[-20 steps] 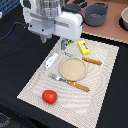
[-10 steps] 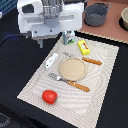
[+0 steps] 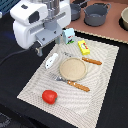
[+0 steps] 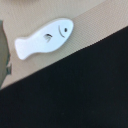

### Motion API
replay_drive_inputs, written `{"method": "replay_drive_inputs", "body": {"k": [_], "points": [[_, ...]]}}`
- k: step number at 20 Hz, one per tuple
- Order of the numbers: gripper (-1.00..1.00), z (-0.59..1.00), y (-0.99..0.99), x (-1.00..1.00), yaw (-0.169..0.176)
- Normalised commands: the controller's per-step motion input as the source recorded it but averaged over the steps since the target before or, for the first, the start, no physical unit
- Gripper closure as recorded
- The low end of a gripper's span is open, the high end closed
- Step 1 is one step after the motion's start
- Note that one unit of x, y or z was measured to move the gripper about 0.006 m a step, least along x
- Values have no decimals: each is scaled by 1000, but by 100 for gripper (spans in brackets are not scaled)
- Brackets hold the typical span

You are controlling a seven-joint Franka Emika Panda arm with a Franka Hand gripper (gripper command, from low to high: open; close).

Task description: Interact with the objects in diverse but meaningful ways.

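A white fish-shaped item (image 3: 51,61) lies on the beige placemat (image 3: 105,85), beside the round plate (image 3: 72,69). In the wrist view the fish (image 4: 45,37) lies near the mat's edge, with black table beyond it. A red bell pepper sits just inside the mat's near edge. A white carton with green-blue print (image 3: 68,35) and a yellow packet (image 3: 85,48) stand at the far side. My gripper (image 3: 37,50) hangs above the mat's edge, to the exterior view's left of the fish, touching nothing I can see. Its jaws are too blurred to read.
A wooden-handled knife (image 3: 91,61) and fork (image 3: 73,84) lie on either side of the plate. Grey pots (image 3: 97,12) and a bowl (image 3: 124,19) stand on the far counter. The black table (image 3: 15,70) surrounds the mat.
My arm has moved toward the exterior view's left, uncovering the carton. The objects have not moved.
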Motion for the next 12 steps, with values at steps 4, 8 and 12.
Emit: {"method": "replay_drive_inputs", "body": {"k": [4,8,12], "points": [[-100,211,-786,460,31],[-100,230,-680,669,0],[-100,195,-573,743,-10]]}}
